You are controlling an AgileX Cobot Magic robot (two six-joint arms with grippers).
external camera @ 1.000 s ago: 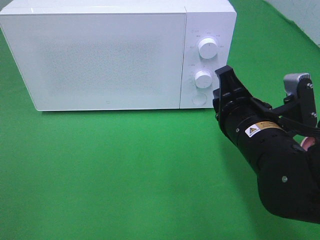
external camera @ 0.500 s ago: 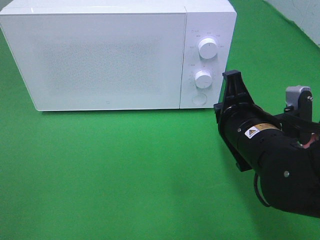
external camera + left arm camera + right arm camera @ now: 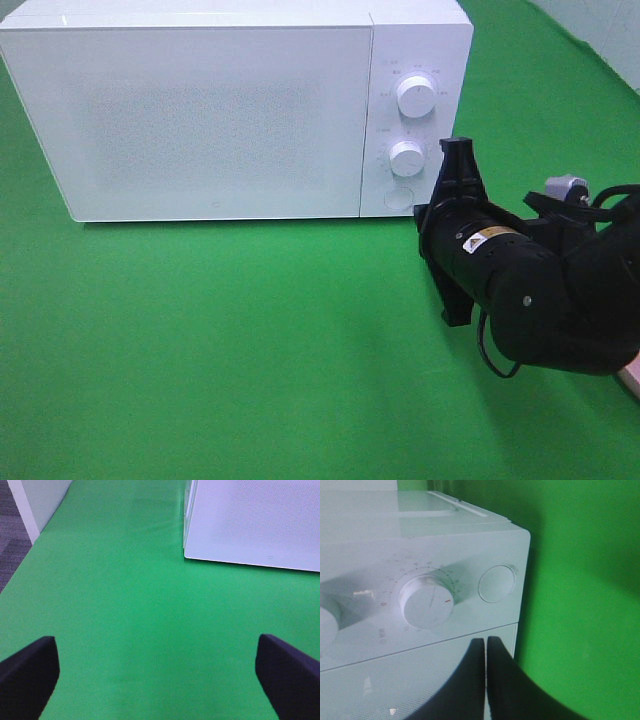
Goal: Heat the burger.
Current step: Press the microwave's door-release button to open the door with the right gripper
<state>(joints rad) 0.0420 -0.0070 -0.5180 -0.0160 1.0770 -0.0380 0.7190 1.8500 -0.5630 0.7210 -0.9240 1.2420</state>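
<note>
On a green cloth (image 3: 250,350), the right gripper (image 3: 486,645), jaws shut, points at the closed microwave (image 3: 200,120) and its round button (image 3: 496,583), seemingly poised for a straight push, while the left gripper (image 3: 157,670) gapes empty and the burger is nowhere in view.

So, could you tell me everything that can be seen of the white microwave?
The microwave is a white, glossy box standing upright on the green surface. Its wide door is closed and opaque, faintly speckled. The panel beside the door carries an upper knob, a lower knob and a round button beneath. The right gripper, jaws shut, hangs close before the panel; contact cannot be told.
</note>
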